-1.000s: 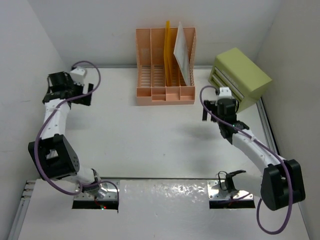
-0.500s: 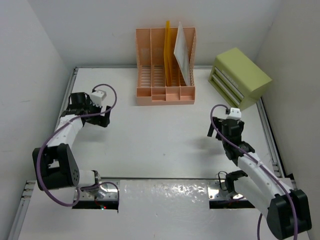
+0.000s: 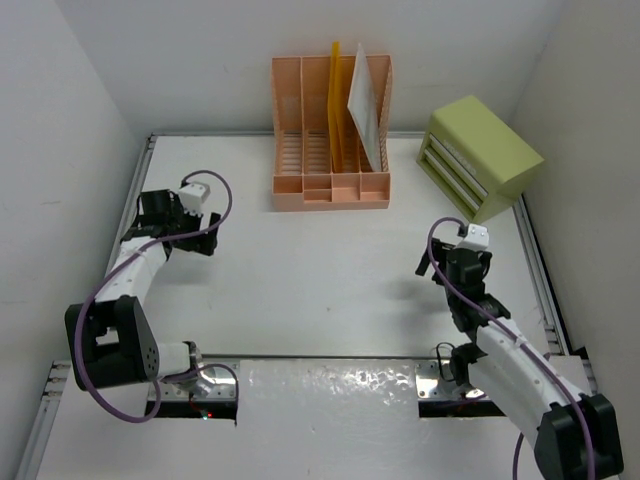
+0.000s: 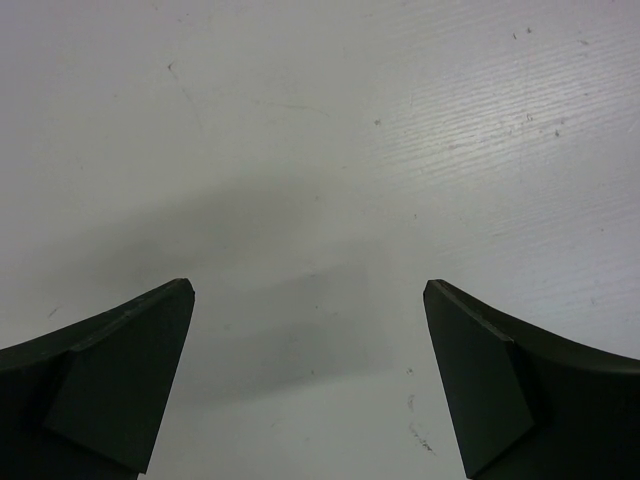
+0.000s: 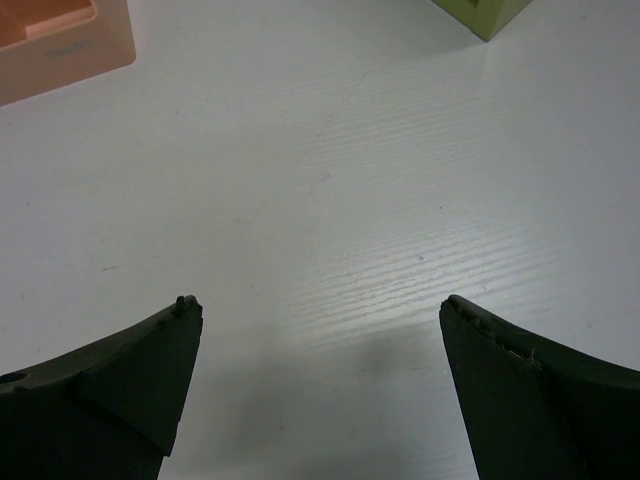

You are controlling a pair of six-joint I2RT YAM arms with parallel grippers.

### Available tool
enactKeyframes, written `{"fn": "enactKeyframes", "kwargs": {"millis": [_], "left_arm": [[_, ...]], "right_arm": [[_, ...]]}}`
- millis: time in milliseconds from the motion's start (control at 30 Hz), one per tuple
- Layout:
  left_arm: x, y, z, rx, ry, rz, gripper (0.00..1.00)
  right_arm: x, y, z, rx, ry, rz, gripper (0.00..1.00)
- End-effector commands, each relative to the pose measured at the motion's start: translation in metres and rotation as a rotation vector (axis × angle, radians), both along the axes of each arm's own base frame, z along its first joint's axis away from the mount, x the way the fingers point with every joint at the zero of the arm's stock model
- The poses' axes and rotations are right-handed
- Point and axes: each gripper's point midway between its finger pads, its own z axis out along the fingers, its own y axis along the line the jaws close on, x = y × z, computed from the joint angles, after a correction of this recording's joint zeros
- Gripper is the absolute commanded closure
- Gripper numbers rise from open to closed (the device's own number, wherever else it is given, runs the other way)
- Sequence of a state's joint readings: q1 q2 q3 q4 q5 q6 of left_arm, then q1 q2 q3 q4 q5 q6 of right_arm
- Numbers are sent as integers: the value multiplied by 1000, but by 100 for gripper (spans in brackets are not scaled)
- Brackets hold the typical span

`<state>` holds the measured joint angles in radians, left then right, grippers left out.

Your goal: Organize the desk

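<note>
The white worktop (image 3: 320, 280) spreads flat beneath both arms, with silver rails along its side edges. The left hand (image 4: 310, 300) hangs just above it with jaws spread wide, only bare white surface and the hand's own shadow between them. The right hand (image 5: 320, 305) is likewise parted, gripping nothing, low over the worktop.

Ahead of the right hand and to its left stands a peach file rack (image 3: 300, 150), whose corner shows at the upper left of the right wrist view. In the rack's right-hand slots a yellow folder (image 3: 336, 100) and a white sheet (image 3: 362, 105) stand upright. Ahead and to the right of the right hand sits a lime-green drawer box (image 3: 480, 155), well apart from the jaws. The rack lies well off to the right of the left hand.
</note>
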<state>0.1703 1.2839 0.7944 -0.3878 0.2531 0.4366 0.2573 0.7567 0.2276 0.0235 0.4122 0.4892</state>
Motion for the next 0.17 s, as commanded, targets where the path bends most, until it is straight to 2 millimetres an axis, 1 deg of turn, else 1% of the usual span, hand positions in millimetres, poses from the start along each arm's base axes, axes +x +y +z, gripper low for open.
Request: {"fn": "enactKeyframes", "kwargs": {"millis": [0,67,133], "left_arm": [[8,2,10,3,-56,10,0],[8,2,9,4,-53,9,0],[7,3,8,6,-51,11,0]], "right_arm": [[8,0,12,21,-64,-16,1],[7,0,10,20,-67,-19,1],[8,0,16,23,-101,-12,1]]}}
